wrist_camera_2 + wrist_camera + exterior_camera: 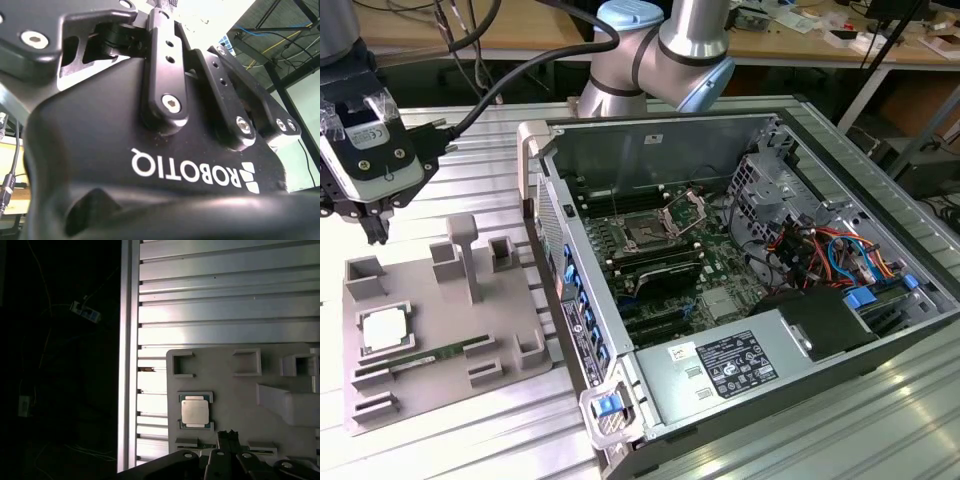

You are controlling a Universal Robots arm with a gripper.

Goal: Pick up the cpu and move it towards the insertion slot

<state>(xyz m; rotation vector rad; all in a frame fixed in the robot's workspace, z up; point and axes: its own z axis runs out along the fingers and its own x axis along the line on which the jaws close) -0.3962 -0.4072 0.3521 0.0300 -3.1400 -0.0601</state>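
Observation:
The cpu [384, 330], a flat square chip with a pale metal top, lies in a pocket of the grey holder plate [440, 400] at the exterior view's left. In the first wrist view the cpu [194, 411] sits just beyond my fingertips. My gripper [374, 230] hangs above the far left corner of the plate, apart from the chip, shut with nothing in it. In the first wrist view the gripper [227, 436] points down with its tips together. The insertion slot [646, 234], a dark square socket with its silver frame raised, lies on the board inside the open computer case.
A thin green memory stick [430, 355] lies in the plate just in front of the cpu. Upright grey posts [465, 255] stand on the plate between chip and case. The case wall [555, 260] rises beside the plate. Cables and a drive cage [770, 190] crowd the case's right.

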